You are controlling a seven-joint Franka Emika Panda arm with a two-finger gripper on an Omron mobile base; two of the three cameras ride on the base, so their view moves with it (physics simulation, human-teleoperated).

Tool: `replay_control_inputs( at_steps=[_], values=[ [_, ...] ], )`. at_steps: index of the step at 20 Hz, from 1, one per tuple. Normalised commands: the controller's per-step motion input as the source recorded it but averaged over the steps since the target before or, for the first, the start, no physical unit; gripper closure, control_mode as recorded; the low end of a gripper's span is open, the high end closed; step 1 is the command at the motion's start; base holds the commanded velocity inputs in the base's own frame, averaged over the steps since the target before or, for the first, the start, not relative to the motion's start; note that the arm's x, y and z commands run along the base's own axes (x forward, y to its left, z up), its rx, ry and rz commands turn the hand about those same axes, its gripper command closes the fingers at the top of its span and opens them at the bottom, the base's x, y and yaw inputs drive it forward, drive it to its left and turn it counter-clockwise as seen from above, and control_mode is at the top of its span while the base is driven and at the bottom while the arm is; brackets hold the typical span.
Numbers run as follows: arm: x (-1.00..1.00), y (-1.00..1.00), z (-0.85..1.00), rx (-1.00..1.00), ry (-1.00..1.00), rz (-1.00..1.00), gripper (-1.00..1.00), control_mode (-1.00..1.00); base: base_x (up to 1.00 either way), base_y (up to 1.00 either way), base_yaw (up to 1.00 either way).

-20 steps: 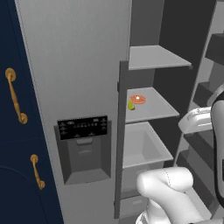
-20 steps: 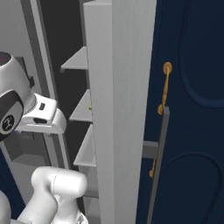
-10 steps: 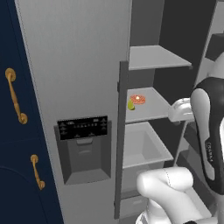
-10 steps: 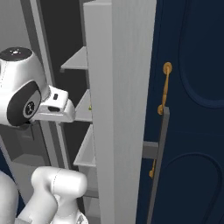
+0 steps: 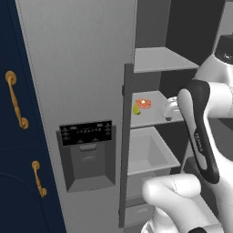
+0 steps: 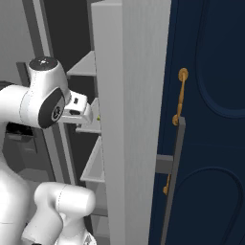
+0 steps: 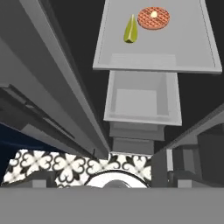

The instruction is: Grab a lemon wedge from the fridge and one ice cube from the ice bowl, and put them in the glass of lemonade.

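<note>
Two items are lying on the middle shelf [image 5: 157,116] of the open fridge [image 5: 82,68], and the arm is reaching toward them from the near side. Nearest the base, the white arm is rising in front of the appliance, and its gripper [image 5: 169,109] is hanging at the shelf's outer edge with the jaws spread wide and nothing between them. Just below that shelf, a pale drawer [image 7: 142,98] is standing pulled out. Farther in, toward the shelf's left side near the door edge, the lemon wedge [image 7: 130,29] is resting on its side as a slim yellow-green sliver, pointed at its far end and blunt at its near end. Just beside it, apart but close, a small round orange-red waffle-like disc [image 7: 153,17] is sitting deeper on the same shelf. As a judgement, the wedge is likely very light, somewhat soft and possibly slick on its cut faces, so it is calling for a gentle squeeze rather than a hard clamp. The part toward its blunt end, where it is thickest, is looking like the safest place to take hold, with the fingers closing across the narrow width rather than along the tapered length. Closing near the tip is risking the piece squirting out or sliding toward the disc. Being so flat against the shelf, it is probably demanding a low descent.
</note>
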Motion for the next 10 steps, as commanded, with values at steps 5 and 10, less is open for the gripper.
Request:
replay_control_inputs(
  at_steps=[5,10],
  values=[
    [0.6,0.06,-0.15,0.0,-0.08,0.01,-1.0,-1.0,0.0,0.0,0.0],
    [0.64,-0.01,-0.22,0.0,-0.02,0.05,-1.0,-1.0,0.0,0.0,0.0]
  ],
)
